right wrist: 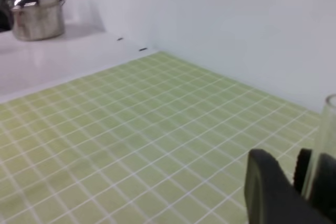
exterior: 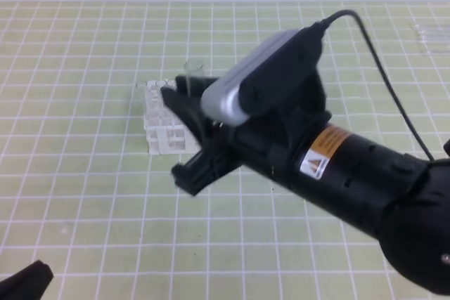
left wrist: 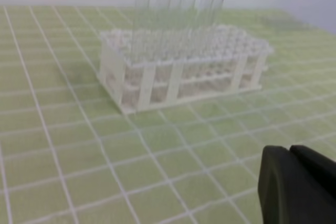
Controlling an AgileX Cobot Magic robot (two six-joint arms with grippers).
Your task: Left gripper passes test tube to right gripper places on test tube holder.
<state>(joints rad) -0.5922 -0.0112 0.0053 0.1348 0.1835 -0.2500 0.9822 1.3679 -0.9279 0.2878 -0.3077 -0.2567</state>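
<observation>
The white test tube holder (exterior: 163,135) stands left of centre on the green grid mat, partly covered by my right arm. In the left wrist view the test tube holder (left wrist: 173,85) has several clear tubes upright in its near row. My right gripper (exterior: 184,103) hovers high over the holder, shut on a clear test tube (exterior: 193,74) that stands upright. The right wrist view shows that test tube (right wrist: 326,129) at the frame's right edge, against the right gripper (right wrist: 307,182). My left gripper (exterior: 24,279) sits at the bottom left corner. The left gripper (left wrist: 292,182) holds nothing, fingers together.
A few spare clear tubes (exterior: 429,33) lie on the mat at the far right. A thin black cable (exterior: 394,89) arcs over my right arm. A steel pot (right wrist: 37,14) stands on a white counter beyond the mat.
</observation>
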